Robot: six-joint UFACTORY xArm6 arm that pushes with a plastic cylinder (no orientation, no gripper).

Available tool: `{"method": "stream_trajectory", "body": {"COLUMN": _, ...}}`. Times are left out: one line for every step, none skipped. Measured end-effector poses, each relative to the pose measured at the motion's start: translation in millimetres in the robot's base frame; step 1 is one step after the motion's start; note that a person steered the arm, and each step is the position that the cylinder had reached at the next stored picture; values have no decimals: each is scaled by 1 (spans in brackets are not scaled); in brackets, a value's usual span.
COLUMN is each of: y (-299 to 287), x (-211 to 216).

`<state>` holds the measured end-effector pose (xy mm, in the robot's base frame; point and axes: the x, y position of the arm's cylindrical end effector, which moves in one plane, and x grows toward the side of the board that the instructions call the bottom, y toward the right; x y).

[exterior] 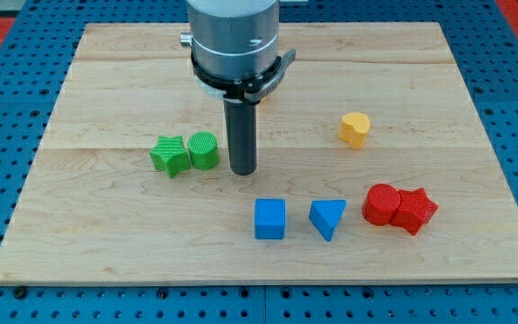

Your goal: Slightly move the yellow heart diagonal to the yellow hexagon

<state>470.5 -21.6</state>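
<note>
The yellow heart (354,130) lies on the wooden board (106,72) at the view's right of centre. My tip (243,171) rests on the board well to the heart's left and slightly lower, just right of a green cylinder (203,150). A small yellow sliver (262,101) shows beside the rod under the arm's collar. It may be the yellow hexagon, but the arm hides most of it.
A green star (169,156) touches the green cylinder's left side. A blue cube (270,219) and a blue triangle (328,218) lie below my tip. A red cylinder (383,204) and a red star-like block (415,211) touch at the lower right.
</note>
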Motion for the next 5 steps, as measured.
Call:
{"method": "stream_trajectory", "body": {"y": -3, "x": -24}}
{"method": "stream_trajectory", "body": {"y": 63, "x": -29}}
{"method": "stream_trajectory", "body": {"y": 125, "x": -16}}
{"method": "stream_trajectory", "body": {"y": 176, "x": -16}}
{"method": "stream_trajectory", "body": {"y": 191, "x": -18}}
